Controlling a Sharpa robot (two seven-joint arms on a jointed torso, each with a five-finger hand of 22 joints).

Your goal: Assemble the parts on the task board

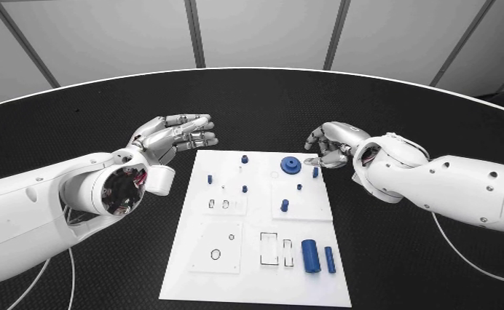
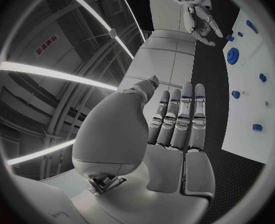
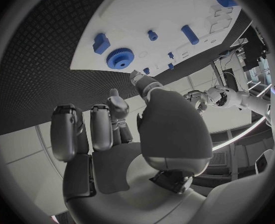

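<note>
Your task board point(image 1: 257, 252) lies mid-table with blue parts: a gear point(image 1: 291, 165) at its far end, two cylinders point(image 1: 311, 255) near you. Both hands hold nothing, the right one's fingers curled: left hand point(image 1: 173, 135) off the board's far left corner, right hand point(image 1: 334, 145) just beside the gear. No legible writing on the board.

Even bright light, fisheye-bent wrist views

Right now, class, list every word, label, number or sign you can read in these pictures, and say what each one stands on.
Red sign on the room structure, left wrist view: a few red characters, too small and bent to read.
Task board: only outlined shapes and holes, no readable text.
Blue parts, such as the gear: no markings visible.
Left hand and right hand: no readable labels.
</note>
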